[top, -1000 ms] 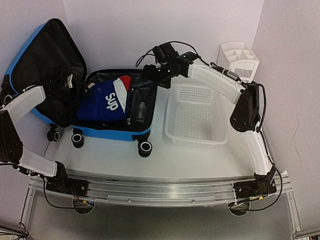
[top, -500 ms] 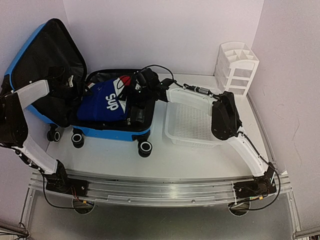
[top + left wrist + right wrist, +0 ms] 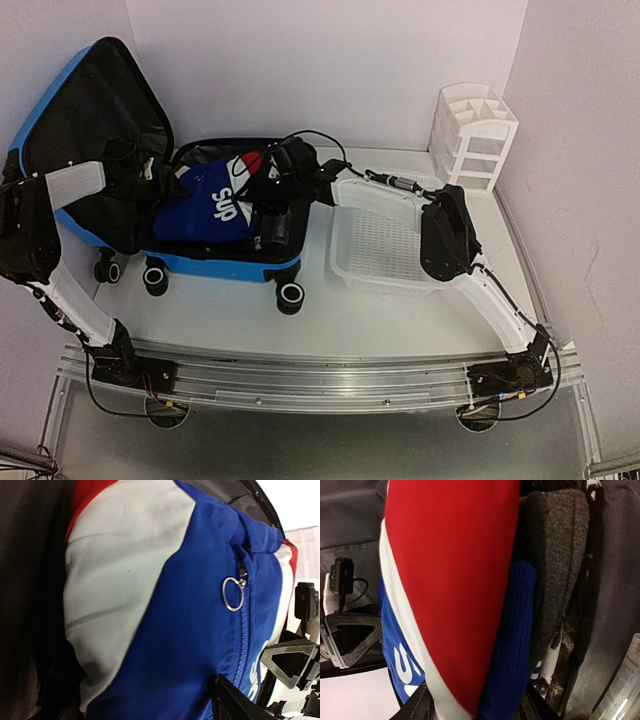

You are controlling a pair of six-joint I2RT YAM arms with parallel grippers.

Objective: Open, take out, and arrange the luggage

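Top view: the luggage (image 3: pixel 215 264) lies open at the table's left, lid raised. A blue, white and red bundle (image 3: pixel 215 205) fills its tray, flanked by the left gripper (image 3: pixel 150 178) and the right gripper (image 3: pixel 280 172).

Left wrist view — jaw state cannot be told.

Right wrist view — jaws spread, straddling the bundle's red end.

Close on a thick fold, then lift both ends level, clear of the rim.

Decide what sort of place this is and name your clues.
Probably a robotics lab bench: two white robot arms bolted to a metal rail, and a blue hard-shell suitcase staged beside a white perforated plastic basket.
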